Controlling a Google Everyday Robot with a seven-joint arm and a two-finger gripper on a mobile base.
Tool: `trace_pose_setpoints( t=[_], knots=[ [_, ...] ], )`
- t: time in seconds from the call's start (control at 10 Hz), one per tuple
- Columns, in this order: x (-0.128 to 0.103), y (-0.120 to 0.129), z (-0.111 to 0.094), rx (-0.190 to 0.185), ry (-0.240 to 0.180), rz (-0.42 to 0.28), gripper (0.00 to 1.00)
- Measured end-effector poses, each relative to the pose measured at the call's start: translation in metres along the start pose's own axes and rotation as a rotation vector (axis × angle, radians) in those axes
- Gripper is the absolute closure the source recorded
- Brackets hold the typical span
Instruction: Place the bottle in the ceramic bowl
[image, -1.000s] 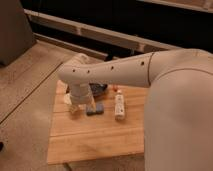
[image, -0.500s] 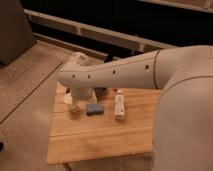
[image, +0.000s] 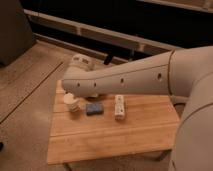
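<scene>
The bottle (image: 119, 106) is small and white and lies on its side on the wooden table (image: 110, 137), right of the middle. The ceramic bowl does not show; it is hidden or out of view. My white arm (image: 135, 77) crosses the view from the right, above the back of the table. My gripper is mostly hidden behind the arm's far end. Only a rounded white part (image: 80, 61) shows above it, up and to the left of the bottle and apart from it.
A short white cup (image: 72, 103) stands at the table's left side. A small blue-grey block (image: 93, 108) lies between the cup and the bottle. Speckled floor surrounds the table, and a dark wall with a rail runs behind it.
The dark bowl that showed behind the blue-grey block a second ago is now out of sight behind the arm. The block is uncovered. The bottle and cup have not moved.
</scene>
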Motion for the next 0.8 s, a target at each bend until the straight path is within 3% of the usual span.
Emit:
trace_pose_setpoints(
  t=[0.2, 0.5, 0.8],
  knots=[
    [0.001, -0.004, 0.003, -0.010, 0.012, 0.024, 0.35],
    [-0.011, -0.077, 0.004, -0.001, 0.027, 0.153, 0.35],
    [-0.002, -0.124, 0.023, -0.009, 0.081, 0.255, 0.35]
  ],
)
